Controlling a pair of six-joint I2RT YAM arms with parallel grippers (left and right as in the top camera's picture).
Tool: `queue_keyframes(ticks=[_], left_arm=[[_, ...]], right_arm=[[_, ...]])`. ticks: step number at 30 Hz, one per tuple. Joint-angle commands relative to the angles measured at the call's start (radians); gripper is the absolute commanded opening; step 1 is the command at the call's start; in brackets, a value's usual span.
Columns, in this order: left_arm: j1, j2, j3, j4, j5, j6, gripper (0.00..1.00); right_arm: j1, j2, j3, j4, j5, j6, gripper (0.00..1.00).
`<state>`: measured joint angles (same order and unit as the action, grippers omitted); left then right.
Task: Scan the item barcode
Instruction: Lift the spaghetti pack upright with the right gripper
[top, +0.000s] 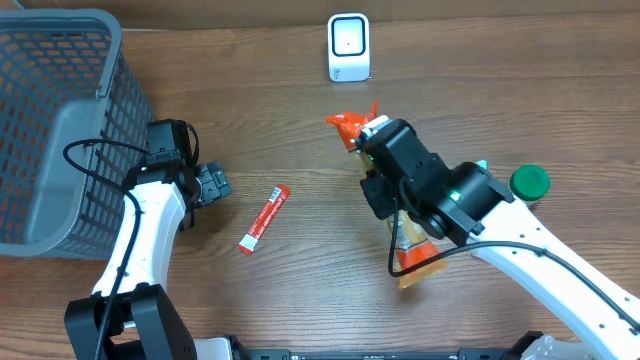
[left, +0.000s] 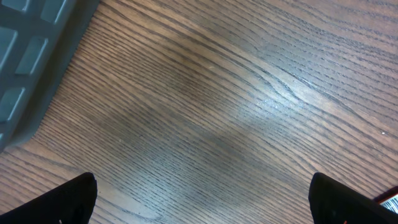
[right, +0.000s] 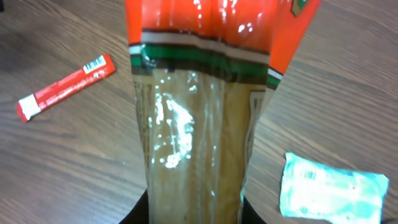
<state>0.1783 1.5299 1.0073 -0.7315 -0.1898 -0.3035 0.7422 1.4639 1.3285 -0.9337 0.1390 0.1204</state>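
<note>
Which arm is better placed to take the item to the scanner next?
Right. Its gripper is shut on the orange bag, nearer the scanner. The left gripper is open and empty, off by the basket.

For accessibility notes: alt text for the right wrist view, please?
An orange-and-clear packet fills the centre, gripped at the bottom by the right hand; a red sachet lies left and a pale blue packet right.
</note>
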Motion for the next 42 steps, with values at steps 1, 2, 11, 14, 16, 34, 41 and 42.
queue_keyframes(ticks=[1,2,11,14,16,34,41,42], left_arm=[[-0.003,-0.004,0.018,0.003,0.007,0.009,1.00],[-0.003,-0.004,0.018,0.003,0.007,0.009,1.00],[-0.003,-0.004,0.018,0.003,0.007,0.009,1.00],[-0.003,-0.004,0.018,0.003,0.007,0.009,1.00],[-0.003,-0.004,0.018,0.003,0.007,0.009,1.00],[-0.003,-0.004,0.018,0.003,0.007,0.009,1.00],[-0.003,-0.004,0.018,0.003,0.007,0.009,1.00],[-0.003,-0.004,0.018,0.003,0.007,0.009,1.00]], right_arm=[[0.002,-0.010,0.025,-0.018,0.008,0.010,0.04],[0.002,-0.010,0.025,-0.025,0.006,0.010,0.04],[0.003,-0.056,0.025,-0.030,0.002,0.090,0.04],[0.002,-0.083,0.025,-0.031,0.003,0.089,0.04],[0.002,-0.092,0.025,-0.043,0.003,0.089,0.04],[0.002,-0.094,0.025,-0.027,0.003,0.085,0.04],[-0.028,-0.073,0.142,0.013,0.040,0.090,0.03],[-0.041,-0.055,0.195,-0.012,0.040,0.089,0.03]])
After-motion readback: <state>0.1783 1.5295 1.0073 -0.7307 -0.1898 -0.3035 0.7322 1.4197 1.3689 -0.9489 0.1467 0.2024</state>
